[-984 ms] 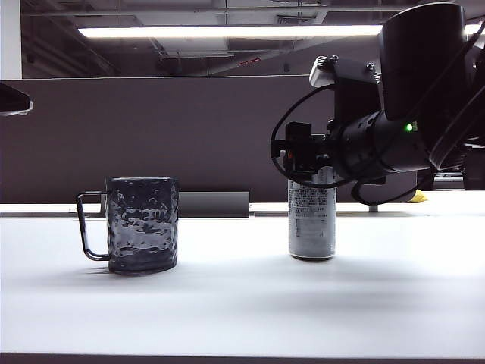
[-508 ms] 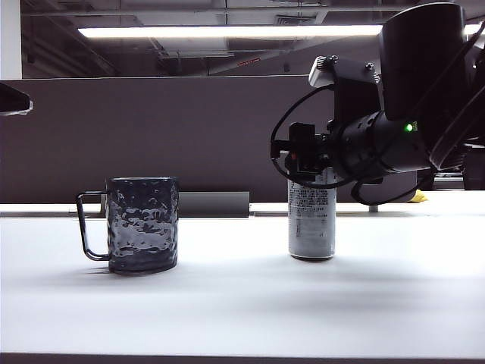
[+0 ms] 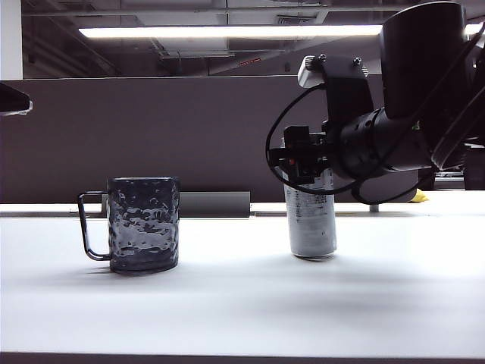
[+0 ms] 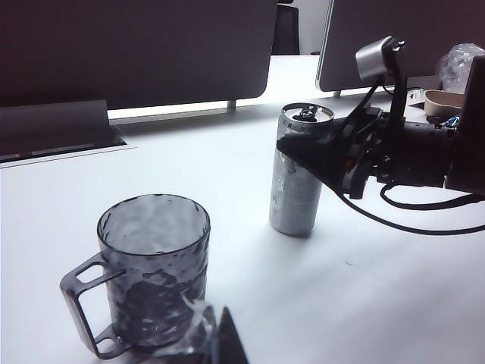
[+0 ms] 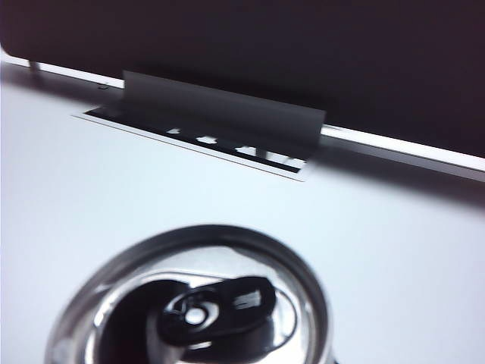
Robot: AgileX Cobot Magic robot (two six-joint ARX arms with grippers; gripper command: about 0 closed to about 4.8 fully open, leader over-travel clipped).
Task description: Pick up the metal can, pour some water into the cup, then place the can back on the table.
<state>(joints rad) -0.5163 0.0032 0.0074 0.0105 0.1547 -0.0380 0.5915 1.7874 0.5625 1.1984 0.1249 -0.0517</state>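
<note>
Wide flat plain white counter (image 3: 227, 303) across the lower part of the exterior view, dark front edge at 6 o'clock. Behind it, long dark grey partition panel (image 3: 151, 136) from 9 o'clock through the centre. Bulky black right arm (image 3: 394, 136) reaching in from 2 o'clock, looped black cable hanging beneath, forearm roughly level. Squat dark smoky translucent cup (image 3: 142, 224) with dimpled, hammered walls standing upright on the counter toward 8 o'clock, thin angular black handle (image 3: 83, 227) turned to its own 9 o'clock side. Well apart, at 3 o'clock from the cup, tall slim silver-grey aluminium metal can (image 3: 312, 224) with blocks of small black print, taller than the cup, leaning slightly with its top toward 11 o'clock, base at or just above the counter. Black two-finger right gripper (image 3: 301, 161) clamped on the upper part of the metal can, one dark finger lying across the can's side in the left wrist view. Open can top with dark pull tab (image 5: 220, 307) filling the near part of the right wrist view. Only a dark tip of the left gripper (image 4: 220, 341) visible near the cup, touching nothing; whether apart or together, cannot tell.
</note>
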